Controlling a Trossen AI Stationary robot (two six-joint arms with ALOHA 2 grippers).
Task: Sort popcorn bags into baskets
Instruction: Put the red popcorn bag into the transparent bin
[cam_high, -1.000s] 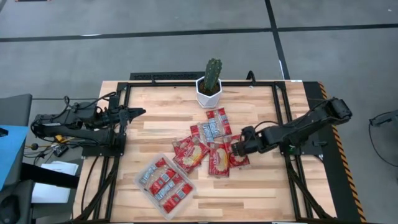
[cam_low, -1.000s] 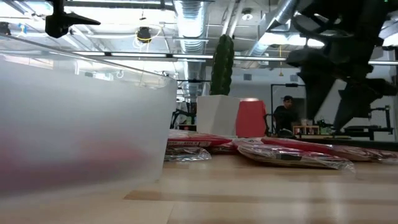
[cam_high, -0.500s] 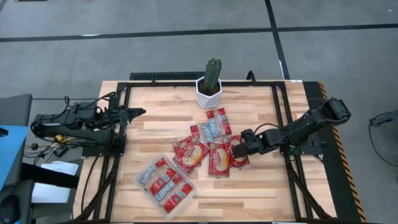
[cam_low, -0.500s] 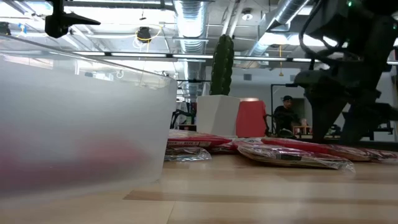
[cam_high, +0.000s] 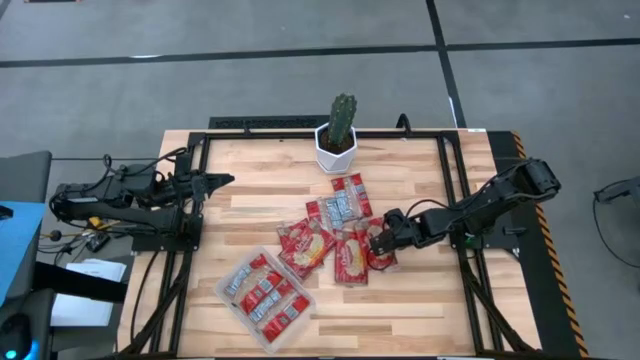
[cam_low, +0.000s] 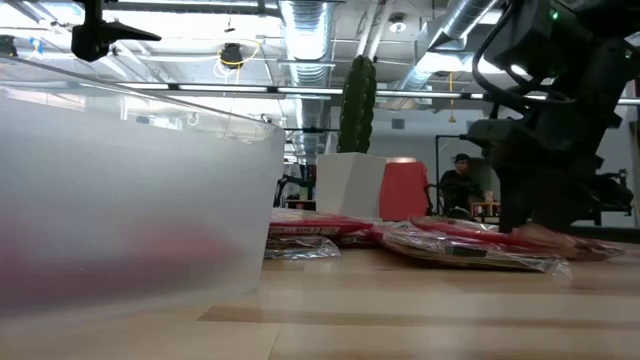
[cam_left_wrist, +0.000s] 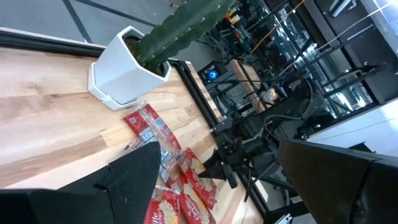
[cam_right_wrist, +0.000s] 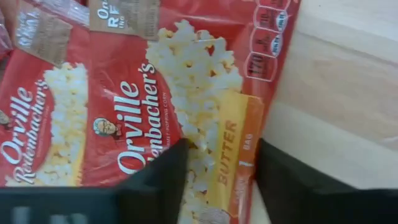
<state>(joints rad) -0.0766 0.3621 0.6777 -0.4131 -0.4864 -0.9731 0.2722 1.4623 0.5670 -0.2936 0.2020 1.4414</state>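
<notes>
A pile of red popcorn bags (cam_high: 330, 232) lies flat at the table's middle. My right gripper (cam_high: 376, 240) stands steeply down over the rightmost large bag (cam_right_wrist: 155, 93), closing, with a strip of that bag between its fingers. The clear basket (cam_high: 224, 293) sits near the front left with several slim packets (cam_high: 268, 295) inside; its frosted wall (cam_low: 130, 190) fills the low view's left. My left gripper (cam_high: 226, 180) hangs open and level over the table's left side, holding nothing, its fingers wide apart (cam_left_wrist: 230, 186). My right gripper comes at the large bag from above, slanting in from the table's right. Its fingers (cam_right_wrist: 155, 180) stand on either side of the yellow strip (cam_right_wrist: 227, 149) near the bag's edge by the bare wood. The bag lies flat and unwrinkled on the table. Whether the tips press it, I cannot tell.
A white hexagonal pot with a cactus (cam_high: 338, 148) stands at the far middle, just behind the pile. A black frame (cam_high: 300, 125) runs around the work area. Bare wood (cam_high: 420, 300) lies to the front right of the pile.
My right gripper has sunk onto the rightmost large bag and shifted slightly toward the table's left. In the low view it has come down from above the pile to the bag's top. The rightmost large bag has shifted slightly left; the others have stayed in place.
</notes>
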